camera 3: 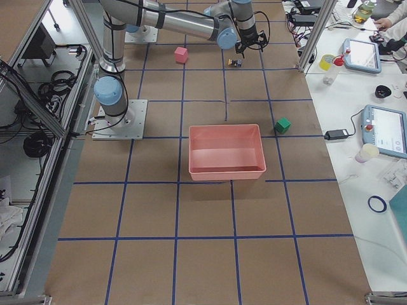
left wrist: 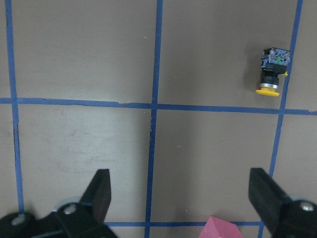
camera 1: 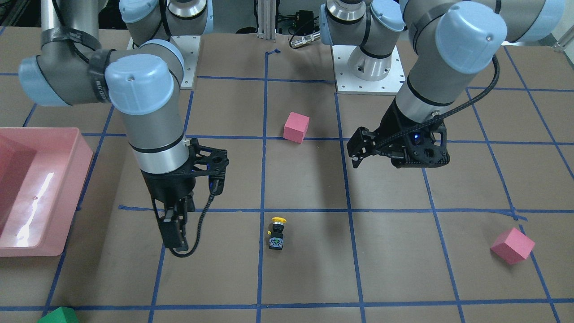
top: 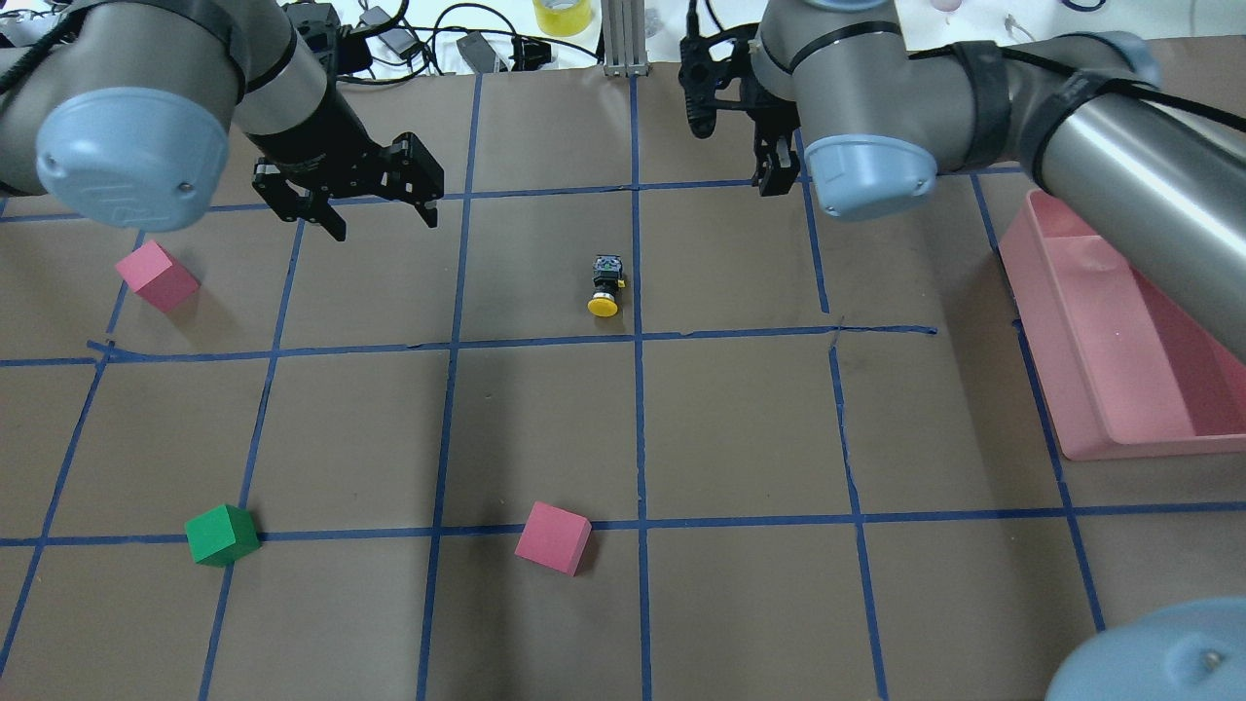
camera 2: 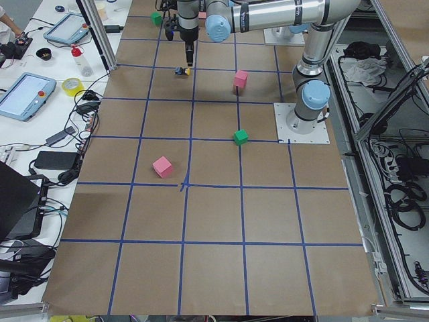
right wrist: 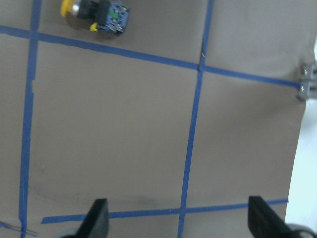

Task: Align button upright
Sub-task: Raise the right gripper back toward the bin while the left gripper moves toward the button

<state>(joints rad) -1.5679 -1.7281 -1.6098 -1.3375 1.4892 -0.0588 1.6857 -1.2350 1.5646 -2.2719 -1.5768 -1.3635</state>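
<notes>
The button (top: 605, 285) lies on its side on the brown table, its yellow cap pointing toward the robot and its black body away. It also shows in the front view (camera 1: 277, 233), the left wrist view (left wrist: 271, 72) and the right wrist view (right wrist: 96, 11). My left gripper (top: 382, 222) is open and empty, hovering above the table to the left of the button. My right gripper (top: 769, 175) is open and empty, hovering beyond and to the right of the button. Neither gripper touches it.
A pink cube (top: 156, 276) lies at the far left, another pink cube (top: 553, 537) and a green cube (top: 221, 534) lie nearer the robot. A pink bin (top: 1149, 443) stands at the right. Blue tape lines grid the table.
</notes>
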